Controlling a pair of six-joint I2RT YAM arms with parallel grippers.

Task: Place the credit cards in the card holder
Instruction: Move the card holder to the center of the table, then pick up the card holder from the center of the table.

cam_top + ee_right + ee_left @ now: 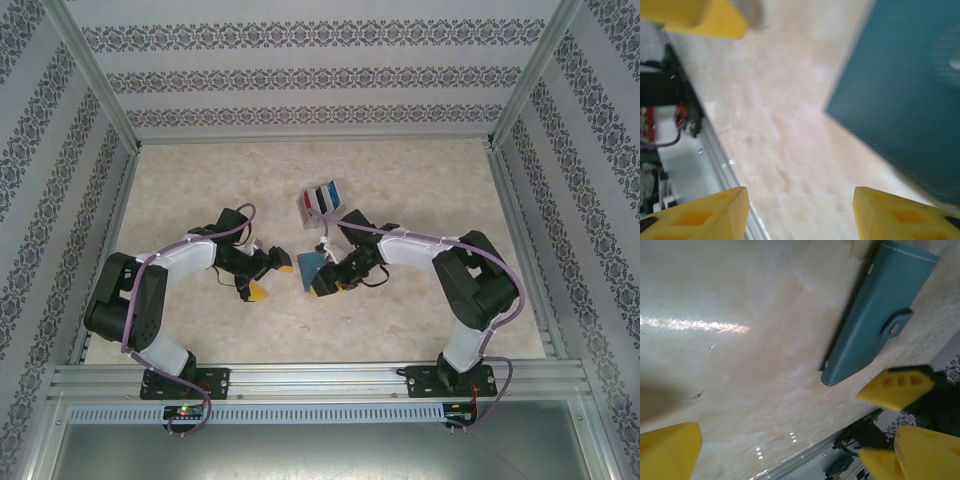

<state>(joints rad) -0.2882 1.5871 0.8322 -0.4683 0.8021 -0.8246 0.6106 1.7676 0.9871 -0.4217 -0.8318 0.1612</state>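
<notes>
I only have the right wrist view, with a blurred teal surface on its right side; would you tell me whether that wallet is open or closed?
Observer: The wallet lies closed on the table, its snap tab wrapped over the edge.
Operator: Thank you. Where are the cards?
Observer: Red, black and blue ones stand upright in a pale rack on the far side of the wallet.
Operator: And the left gripper?
Observer: It is open and empty, on the wallet's left.
</notes>
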